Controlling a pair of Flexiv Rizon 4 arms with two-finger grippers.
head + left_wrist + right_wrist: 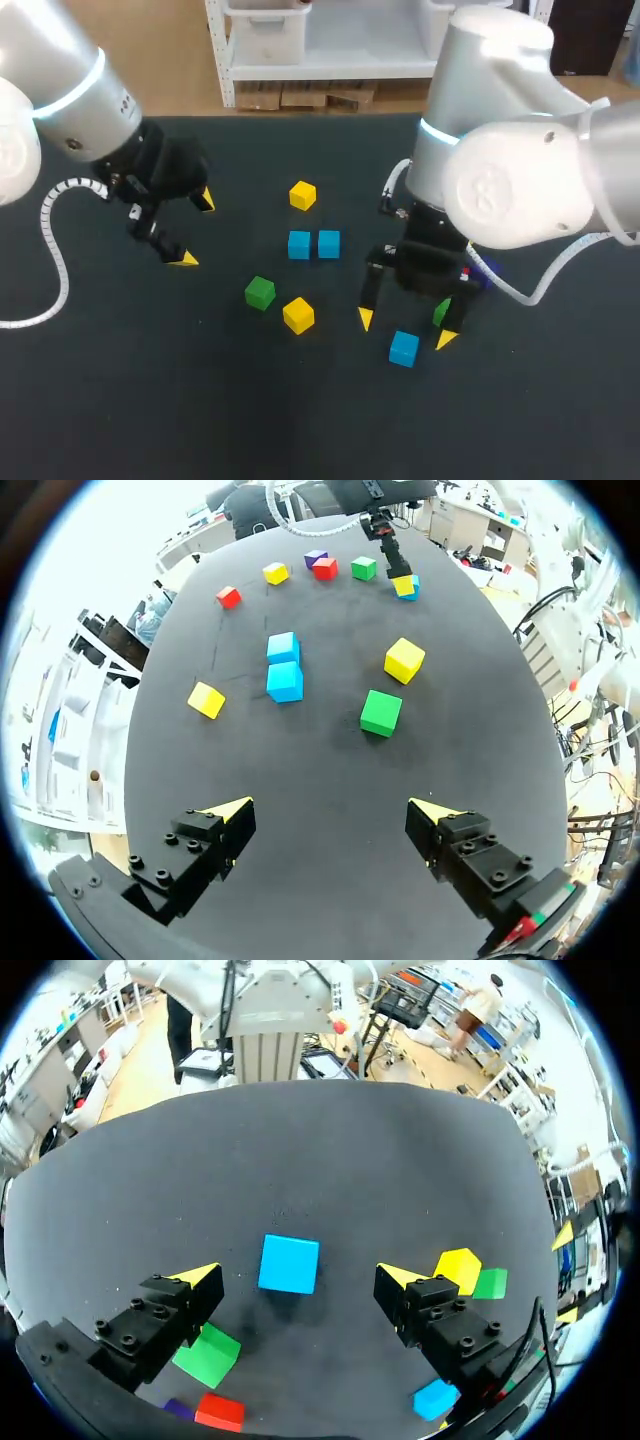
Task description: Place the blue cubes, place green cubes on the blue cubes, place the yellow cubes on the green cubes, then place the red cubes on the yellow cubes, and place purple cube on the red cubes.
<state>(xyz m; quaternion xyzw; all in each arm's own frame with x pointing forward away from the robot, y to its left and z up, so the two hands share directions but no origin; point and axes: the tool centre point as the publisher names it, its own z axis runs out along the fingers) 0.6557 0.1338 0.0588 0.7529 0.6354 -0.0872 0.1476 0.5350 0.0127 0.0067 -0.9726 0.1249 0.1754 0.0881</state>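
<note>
1 risk — right gripper (296,1278), spread and empty, straddles blue cube (289,1263); lower crooked and you clip green cube (208,1355) beside.

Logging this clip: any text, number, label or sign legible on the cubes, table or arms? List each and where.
None can be read.
Blue cube and the other cubes: plain faces, no print.
Table: plain dark surface, no marks.
Right arm: faint round emblem on its joint cap, too blurred to read.
</note>
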